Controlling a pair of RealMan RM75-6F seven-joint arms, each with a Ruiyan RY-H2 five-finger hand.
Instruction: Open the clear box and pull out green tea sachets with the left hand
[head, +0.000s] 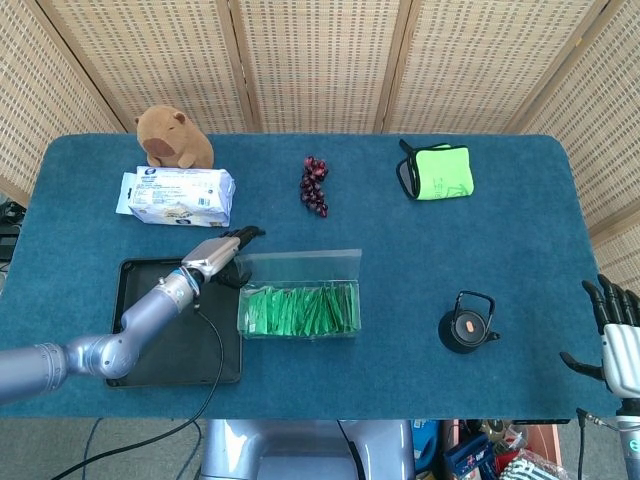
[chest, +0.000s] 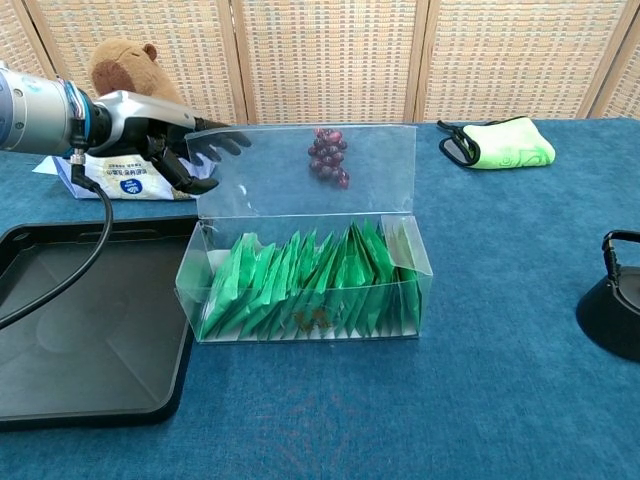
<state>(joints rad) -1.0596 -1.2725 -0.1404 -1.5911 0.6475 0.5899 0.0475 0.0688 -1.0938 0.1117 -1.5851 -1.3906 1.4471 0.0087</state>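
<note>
The left hand (chest: 175, 150) hovers at the upright lid's (chest: 305, 170) left corner, fingers spread, holding nothing. The box (chest: 305, 285) with sachets (chest: 300, 285) sits beside the tray (chest: 80, 340). Far right, the right hand (head: 615, 335) spreads its fingers, empty.

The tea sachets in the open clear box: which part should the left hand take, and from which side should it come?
Take the top edges of the green tea sachets, coming from above. They stand on edge, packed in a row, and the clear box walls close every side. The lid stands upright at the back, so only the top is free. The left hand is beside the lid's left end; its fingers could probably pinch one at the left end.
</note>
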